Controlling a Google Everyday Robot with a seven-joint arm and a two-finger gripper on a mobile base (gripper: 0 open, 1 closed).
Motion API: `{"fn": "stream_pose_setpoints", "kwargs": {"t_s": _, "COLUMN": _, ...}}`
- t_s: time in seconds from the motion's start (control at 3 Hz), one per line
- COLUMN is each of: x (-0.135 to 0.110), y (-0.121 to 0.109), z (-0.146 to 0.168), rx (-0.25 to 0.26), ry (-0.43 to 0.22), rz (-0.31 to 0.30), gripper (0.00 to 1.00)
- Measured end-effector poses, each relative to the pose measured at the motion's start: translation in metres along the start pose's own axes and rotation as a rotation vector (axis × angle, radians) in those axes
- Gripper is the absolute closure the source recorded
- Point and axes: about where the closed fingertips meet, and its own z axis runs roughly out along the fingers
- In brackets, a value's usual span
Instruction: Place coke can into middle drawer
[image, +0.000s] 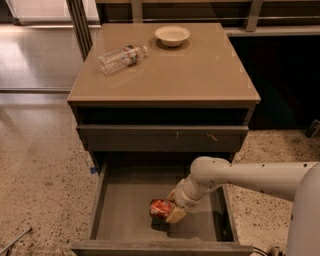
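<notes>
The boxy desk (200, 75), its tan top smooth and glossy, stood over the wide, shallow grey-brown middle drawer (125, 210), which was pulled out past the desk's front edge. A rounded white arm (250, 175) reached in from the right edge. A clear ribbed plastic bottle (121, 57) lay near the back left corner, and a pale round bowl (172, 35) sat by the back edge. Low inside the drawer, the gripper (169, 207) had its tan jaws closed on the small, dented red-orange metal coke can (160, 207).

top (200, 75): tan
bowl (172, 35): top's rear edge
bottle (121, 58): lying, top's rear left
gripper (167, 210): below top, in drawer (125, 212), clasping can (158, 206)
</notes>
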Motion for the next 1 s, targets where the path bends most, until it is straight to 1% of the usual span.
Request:
{"fn": "stream_pose_setpoints", "kwargs": {"t_s": 0.33, "x": 0.000, "y": 0.000, "z": 0.000, "rx": 0.000, "ry": 0.000, "rz": 0.000, "gripper": 1.00}}
{"fn": "stream_pose_setpoints", "kwargs": {"t_s": 0.67, "x": -0.002, "y": 0.003, "z": 0.010, "rx": 0.017, "ry": 0.013, "rz": -0.023, "gripper": 1.00}}
{"fn": "stream_pose_setpoints", "kwargs": {"t_s": 1.0, "x": 0.013, "y": -0.006, "z": 0.057, "rx": 0.012, "ry": 0.066, "rz": -0.015, "gripper": 1.00}}
